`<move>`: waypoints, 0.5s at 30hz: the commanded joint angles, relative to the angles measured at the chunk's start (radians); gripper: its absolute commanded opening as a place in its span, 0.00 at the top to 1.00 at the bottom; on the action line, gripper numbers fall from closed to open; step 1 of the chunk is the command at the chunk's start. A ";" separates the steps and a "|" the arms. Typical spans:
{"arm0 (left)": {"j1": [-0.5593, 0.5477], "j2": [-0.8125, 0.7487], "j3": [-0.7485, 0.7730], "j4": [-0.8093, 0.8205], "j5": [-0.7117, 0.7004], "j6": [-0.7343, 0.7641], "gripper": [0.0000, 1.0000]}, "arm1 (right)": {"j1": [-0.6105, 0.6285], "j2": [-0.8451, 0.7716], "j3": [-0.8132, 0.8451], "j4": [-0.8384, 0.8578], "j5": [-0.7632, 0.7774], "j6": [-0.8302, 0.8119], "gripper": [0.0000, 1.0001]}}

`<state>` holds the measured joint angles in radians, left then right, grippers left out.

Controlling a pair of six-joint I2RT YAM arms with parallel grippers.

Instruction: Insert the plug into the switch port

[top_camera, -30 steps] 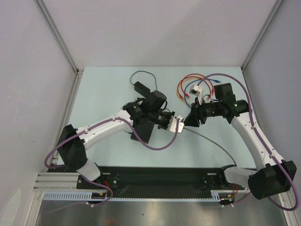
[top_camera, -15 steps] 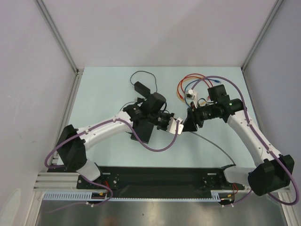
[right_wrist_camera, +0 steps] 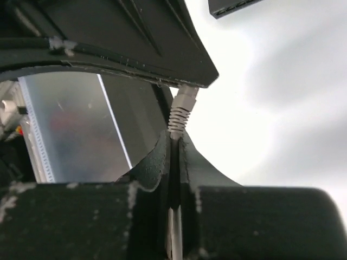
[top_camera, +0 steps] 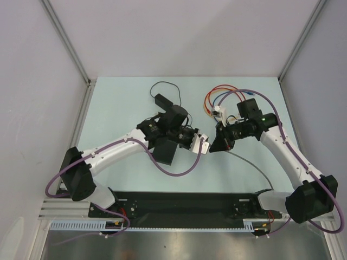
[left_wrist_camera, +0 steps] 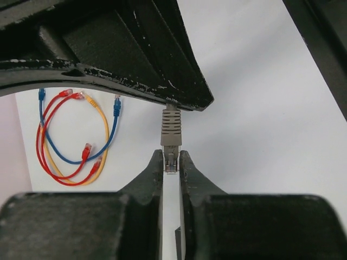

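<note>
A grey cable ends in a plug (left_wrist_camera: 171, 160) with a ribbed grey boot (left_wrist_camera: 171, 128). My left gripper (left_wrist_camera: 171, 157) is shut on the plug's clear tip. My right gripper (right_wrist_camera: 174, 138) is shut on the grey cable (right_wrist_camera: 173, 227) just behind the boot (right_wrist_camera: 181, 111). In the top view the two grippers meet tip to tip at mid table, left gripper (top_camera: 201, 146) and right gripper (top_camera: 211, 147). The flat black switch box (top_camera: 165, 154) lies partly under my left arm, just left of the grippers. Its port does not show.
A small black power adapter (top_camera: 161, 101) with a thin black cord lies at the back. Red, blue and orange patch cables (top_camera: 212, 96) lie at the back right. The grey cable (top_camera: 255, 169) trails to the front right.
Both grippers have shifted slightly left, the right one also toward the near edge, staying tip to tip. The right arm has swung inward. The left grip is unchanged; the right gripper has closed.
</note>
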<state>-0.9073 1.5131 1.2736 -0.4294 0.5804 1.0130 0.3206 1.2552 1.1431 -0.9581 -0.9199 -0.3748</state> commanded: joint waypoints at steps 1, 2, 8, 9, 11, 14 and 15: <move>0.008 -0.041 0.007 0.035 0.045 -0.014 0.85 | -0.008 -0.010 0.029 -0.024 0.001 -0.041 1.00; 0.015 -0.042 0.010 0.044 0.048 -0.074 0.76 | -0.018 -0.010 0.065 -0.043 0.006 -0.065 1.00; 0.166 -0.071 0.047 0.063 0.202 -0.437 0.37 | -0.149 0.042 0.388 -0.345 0.119 -0.419 1.00; 0.188 -0.076 0.044 0.070 0.232 -0.483 0.34 | -0.155 0.058 0.432 -0.407 0.145 -0.453 1.00; 0.232 -0.090 0.036 0.086 0.286 -0.595 0.32 | -0.164 0.091 0.512 -0.458 0.209 -0.527 1.00; 0.258 -0.099 0.026 0.139 0.315 -0.744 0.32 | -0.157 0.105 0.576 -0.501 0.260 -0.582 1.00; 0.262 -0.100 0.018 0.200 0.320 -0.787 0.32 | -0.134 0.104 0.569 -0.473 0.277 -0.588 1.00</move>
<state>-0.6456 1.4643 1.2739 -0.3557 0.7849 0.4633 0.1612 1.3453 1.6871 -1.2728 -0.7372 -0.8314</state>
